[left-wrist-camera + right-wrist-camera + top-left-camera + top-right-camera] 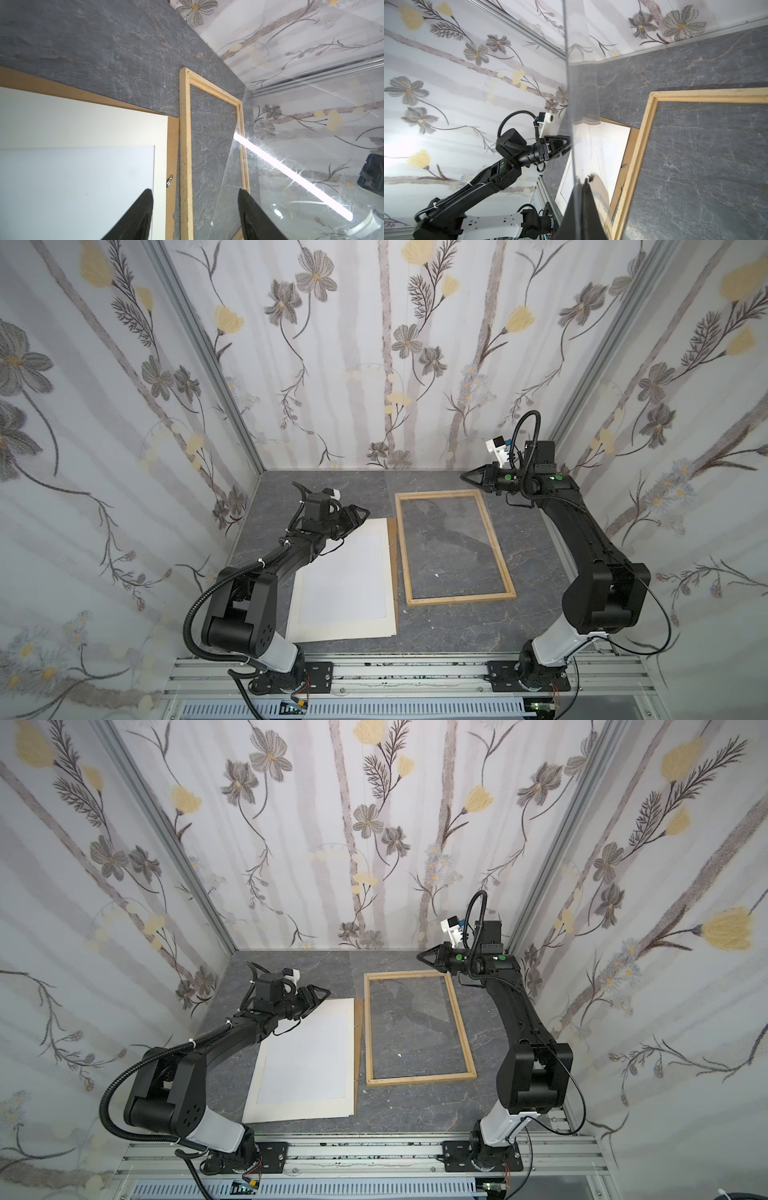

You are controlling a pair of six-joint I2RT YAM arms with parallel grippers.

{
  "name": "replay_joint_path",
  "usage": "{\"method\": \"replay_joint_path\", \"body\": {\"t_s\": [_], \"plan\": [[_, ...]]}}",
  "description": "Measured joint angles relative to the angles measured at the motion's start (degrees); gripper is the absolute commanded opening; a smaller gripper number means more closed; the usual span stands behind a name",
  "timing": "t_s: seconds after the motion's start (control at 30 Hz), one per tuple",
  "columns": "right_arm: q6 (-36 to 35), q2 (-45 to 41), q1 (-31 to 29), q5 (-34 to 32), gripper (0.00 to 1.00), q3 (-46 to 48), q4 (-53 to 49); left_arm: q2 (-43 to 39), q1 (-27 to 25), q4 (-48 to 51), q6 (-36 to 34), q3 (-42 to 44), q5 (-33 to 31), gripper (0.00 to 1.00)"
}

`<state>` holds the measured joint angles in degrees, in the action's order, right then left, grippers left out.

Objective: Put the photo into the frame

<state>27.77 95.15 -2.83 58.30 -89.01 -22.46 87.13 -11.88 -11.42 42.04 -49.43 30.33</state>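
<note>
Lying white side up on a brown backing panel (172, 145) at 9 o'clock of the frame (461, 597), the photo (349, 580) has the left claw (195, 193), jaws apart, above its 12 o'clock edge, while the right claw (463, 477) clamps a clear pane (583, 99).

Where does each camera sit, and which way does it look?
Top views: high at the front, looking down at the table; left arm and right arm show whole.
Left wrist: behind the open left claw, facing photo and frame; fingertips show.
Right wrist: behind the shut right claw gripping a clear pane, facing the left arm.
Shared: every view shows photo and frame.
</note>
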Motion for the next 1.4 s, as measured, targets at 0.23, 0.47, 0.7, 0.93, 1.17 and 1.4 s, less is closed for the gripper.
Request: {"method": "replay_joint_path", "body": {"t_s": [0.23,0.47,0.7,0.93,1.17,1.4], "plan": [[3.67,3.02,-0.37,1.79,0.00,3.98,4.13,-2.03,1.40,-0.39,0.02,3.06,1.31,0.65],[0.59,7.54,0.61,-0.24,0.00,5.18,2.27,-3.39,1.86,-0.83,0.00,5.27,1.88,0.65],[-4.22,12.33,2.60,-3.37,0.00,2.58,-3.45,-4.81,1.99,-0.81,-0.04,6.29,2.27,0.65],[-9.07,14.16,4.79,-6.14,0.00,0.20,-8.74,-5.25,2.21,-0.74,-0.04,6.71,2.25,0.65],[-14.78,16.70,4.96,-10.51,0.00,-3.39,-15.85,-5.35,2.19,-0.68,-0.07,6.71,2.25,0.65],[-18.56,18.18,4.98,-16.33,0.00,-6.80,-20.98,-5.77,2.23,-0.63,-0.11,6.71,2.25,0.65]]}}
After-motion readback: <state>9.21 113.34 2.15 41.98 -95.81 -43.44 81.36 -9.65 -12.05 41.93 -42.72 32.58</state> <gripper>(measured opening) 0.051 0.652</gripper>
